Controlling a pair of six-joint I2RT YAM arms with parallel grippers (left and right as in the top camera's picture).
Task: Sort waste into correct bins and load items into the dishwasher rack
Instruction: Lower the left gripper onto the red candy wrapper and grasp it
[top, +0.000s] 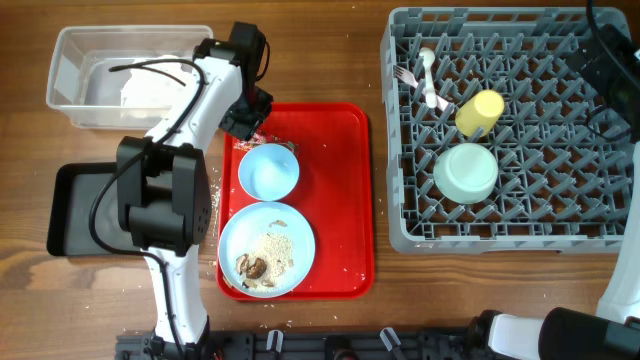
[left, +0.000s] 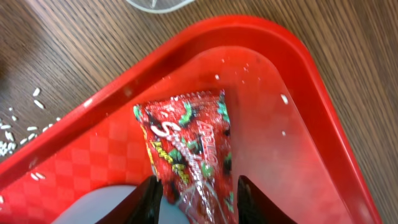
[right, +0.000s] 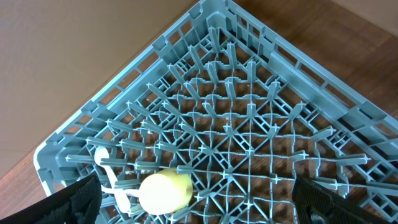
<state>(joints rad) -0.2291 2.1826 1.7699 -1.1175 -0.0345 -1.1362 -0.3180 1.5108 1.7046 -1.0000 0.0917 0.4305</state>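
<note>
rack: grey dishwasher rack (top: 560, 180) on the right, with the mint green bowl (top: 466, 172), yellow cup (top: 480, 112) and white cutlery (top: 428, 78) in it
red tray (top: 340, 200): holds the light blue plate (top: 295, 235) with crumbs, plus the small blue bowl (top: 268, 172)
wrapper (left: 186, 137): red-and-white, lying in the tray's corner
left gripper (left: 199, 183): fingers straddling the wrapper, can't tell if it's pinched
right gripper (right: 196, 190): spread wide over the rack, holding nothing

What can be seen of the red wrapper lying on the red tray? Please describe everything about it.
The wrapper is a crinkly, glossy plastic packet, red with white lettering and green and dark marks. It looks flattened and lies flat on the floor of the red tray, near one corner. The left tool straddles its near end, with one finger on each side. Whether the fingers already pinch it is unclear.
</note>
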